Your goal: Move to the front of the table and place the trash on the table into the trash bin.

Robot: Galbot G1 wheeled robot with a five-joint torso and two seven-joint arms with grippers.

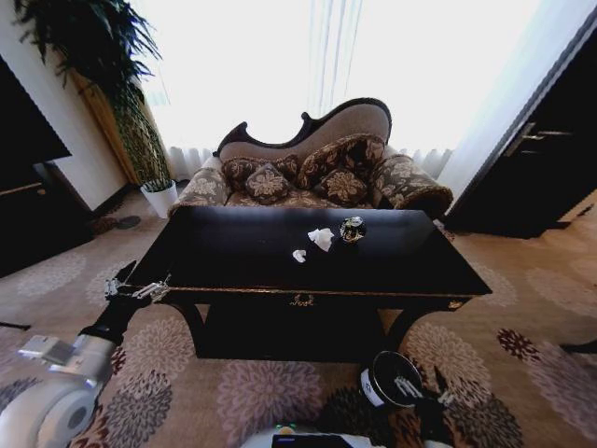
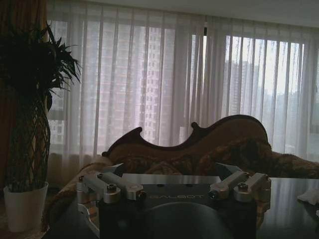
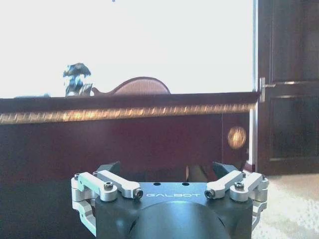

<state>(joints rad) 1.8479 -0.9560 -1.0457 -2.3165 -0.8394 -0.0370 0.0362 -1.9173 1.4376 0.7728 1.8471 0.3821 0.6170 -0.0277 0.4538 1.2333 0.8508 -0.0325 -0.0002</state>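
Glossy black wood fills the middle of your head view: the table stands square in front of you, its long front edge facing the robot, with a small gold emblem at the centre of the apron. Behind it, just beyond the far edge, sits a patterned sofa before bright curtained windows. A tall plant in a white pot stands at the far left, and dark doors close off the right side. Open flowered carpet runs along the near side of the table and around both ends.

The trash bin stands on the carpet at your lower right, near the table's front right leg, and its white side label cannot be read. The trash lies right of the tabletop's centre, toward the far edge: a crumpled white tissue, a dark shiny wrapper just beside it on the right, and a small white bit near the tissue on the near side. In the right wrist view the dark wrapper shows above the gilt table edge.

The left gripper hangs just off the table's front left corner, fingers spread and empty. The right gripper is low beside the bin, below tabletop height, fingers also spread and empty. Both gripper bodies read "GALBOT".
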